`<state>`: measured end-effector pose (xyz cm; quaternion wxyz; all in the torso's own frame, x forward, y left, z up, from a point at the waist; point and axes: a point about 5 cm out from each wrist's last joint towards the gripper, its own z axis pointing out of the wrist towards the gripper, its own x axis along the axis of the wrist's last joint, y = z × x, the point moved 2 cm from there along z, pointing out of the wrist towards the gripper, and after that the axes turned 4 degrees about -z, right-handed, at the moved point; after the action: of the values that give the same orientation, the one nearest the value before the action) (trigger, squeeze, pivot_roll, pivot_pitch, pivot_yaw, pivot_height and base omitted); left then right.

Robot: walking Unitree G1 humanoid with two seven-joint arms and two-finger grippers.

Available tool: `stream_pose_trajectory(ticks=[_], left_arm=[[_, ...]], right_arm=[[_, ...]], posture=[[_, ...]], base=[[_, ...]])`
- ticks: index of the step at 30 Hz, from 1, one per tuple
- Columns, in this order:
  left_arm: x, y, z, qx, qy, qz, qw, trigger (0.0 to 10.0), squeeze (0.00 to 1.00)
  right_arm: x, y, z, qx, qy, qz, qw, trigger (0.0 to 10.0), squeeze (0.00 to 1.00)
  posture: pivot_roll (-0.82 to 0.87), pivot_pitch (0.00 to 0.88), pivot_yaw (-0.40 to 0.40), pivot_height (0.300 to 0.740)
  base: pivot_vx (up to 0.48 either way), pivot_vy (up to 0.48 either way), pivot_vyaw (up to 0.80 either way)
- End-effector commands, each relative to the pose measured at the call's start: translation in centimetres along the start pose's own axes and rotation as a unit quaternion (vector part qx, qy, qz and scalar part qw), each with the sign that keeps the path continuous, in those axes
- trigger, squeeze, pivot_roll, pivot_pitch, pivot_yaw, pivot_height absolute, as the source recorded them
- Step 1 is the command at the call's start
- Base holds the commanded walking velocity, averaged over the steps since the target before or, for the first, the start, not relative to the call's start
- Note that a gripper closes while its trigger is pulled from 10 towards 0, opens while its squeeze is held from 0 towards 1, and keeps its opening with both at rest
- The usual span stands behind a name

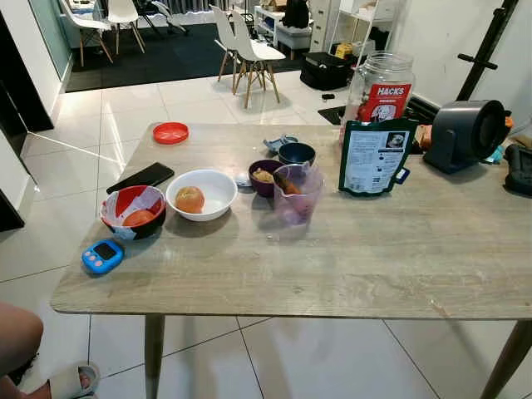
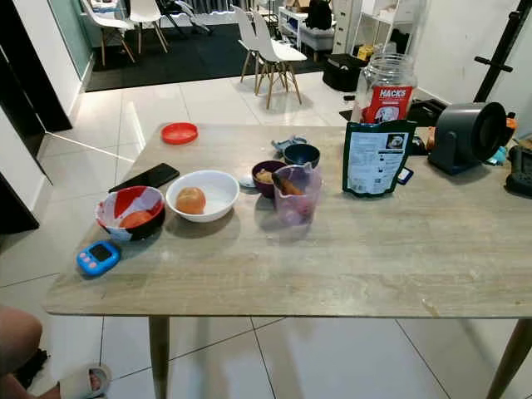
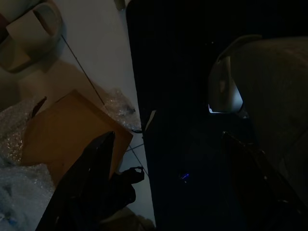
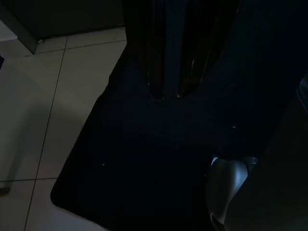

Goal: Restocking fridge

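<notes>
A wooden table (image 1: 357, 266) stands before me with food on it. A white bowl (image 1: 214, 199) holds an orange fruit (image 1: 189, 199). Left of it is a red and black bowl (image 1: 125, 208) with another orange piece inside. A clear purple cup (image 1: 297, 193), a small dark purple bowl (image 1: 264, 176) and a dark blue bowl (image 1: 297, 153) cluster mid-table. A green pouch (image 1: 373, 157) stands upright before a clear Hacks jar (image 1: 381, 86). My left gripper (image 3: 168, 137) hangs open over the floor. Over a dark mat my right gripper (image 4: 168, 96) hangs with fingers together.
A blue timer (image 1: 102, 255), a black phone (image 1: 140, 176) and a red lid (image 1: 170, 132) lie on the table's left part. A dark grey fan-like appliance (image 1: 467, 133) sits far right. A person's knee (image 1: 15, 337) and slipper (image 1: 73, 381) show lower left. White chairs (image 1: 248, 46) stand beyond.
</notes>
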<state>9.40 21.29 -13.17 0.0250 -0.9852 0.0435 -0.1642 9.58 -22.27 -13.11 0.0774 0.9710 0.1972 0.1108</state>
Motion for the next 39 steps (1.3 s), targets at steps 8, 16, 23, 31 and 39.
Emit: stream_pose_trajectory(ticks=[8, 16, 23, 31, 39], left_arm=[[-0.6, 0.8, 0.0, -0.012, -0.012, 0.012, 1.0, 10.0, 0.0], [-0.3, 1.6, 0.2, -0.015, -0.011, 0.012, 1.0, 10.0, 0.0], [1.0, 4.1, 0.5, -0.028, -0.003, 0.016, 0.999, 10.0, 0.0], [0.1, 3.6, 0.4, -0.024, -0.01, 0.014, 1.0, 10.0, 0.0], [-0.3, 2.9, 0.3, -0.02, -0.012, 0.015, 1.0, 10.0, 0.0]], right_arm=[[-0.1, -0.6, 0.0, 0.008, -0.003, -0.006, 1.0, 10.0, 0.0], [-0.1, -0.7, 0.0, 0.009, -0.003, -0.006, 1.0, 10.0, 0.0], [0.1, -0.6, 0.0, 0.011, 0.005, 0.014, 1.0, 10.0, 0.0], [0.2, -1.1, 0.0, 0.026, 0.006, 0.019, 0.999, 10.0, 0.0], [0.2, -1.1, 0.0, 0.032, 0.007, 0.019, 0.999, 10.0, 0.0]], posture=[[0.01, 0.0, -0.007, 0.74], [0.01, 0.0, -0.008, 0.74], [0.01, 0.0, -0.005, 0.74], [0.01, 0.0, -0.005, 0.74], [0.01, 0.0, -0.006, 0.74]], base=[[0.0, 0.0, 0.0], [0.0, 0.0, 0.0], [0.0, 0.0, 0.0], [0.0, 0.0, 0.63], [0.0, 0.0, 0.77]])
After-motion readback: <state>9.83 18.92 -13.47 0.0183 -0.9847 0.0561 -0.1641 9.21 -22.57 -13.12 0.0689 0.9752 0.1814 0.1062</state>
